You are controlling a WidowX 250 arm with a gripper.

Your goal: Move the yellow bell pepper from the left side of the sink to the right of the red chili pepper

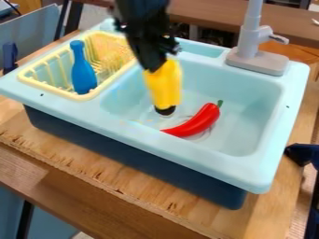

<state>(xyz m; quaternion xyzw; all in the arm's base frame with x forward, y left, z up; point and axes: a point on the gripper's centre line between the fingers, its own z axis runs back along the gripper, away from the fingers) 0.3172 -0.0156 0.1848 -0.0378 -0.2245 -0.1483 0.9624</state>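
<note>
**Yellow toy bell pepper, gripped by the black two-finger hand (154,66) at the pale blue plastic basin (250,100)**

Gripped by its upper end and hanging nearly upright over the left part of the basin, where a separate black-sided sushi roll stands on the floor. Closed on the yellow object, coming down from the top edge; too blurred to tell how wide between the fingers.

Just beside, to the right of that sushi roll, on the basin floor: a curved, glossy red toy chili pepper (198,123) with a green stem (220,102). Lying with the narrow tip to the lower left and the stem to the upper right.

Left of the basin, set into the same sink top: a pale yellow plastic slatted rack (76,97). Inside it, a blue bottle-shaped toy (83,72), neck up, leaning slightly.

Behind the basin, on the rim: a grey plastic faucet (250,42) on a broad base. Beneath the sink top, a dark blue lower body (128,151), resting on a light brown wooden counter (143,184) with a rough front edge.
</note>
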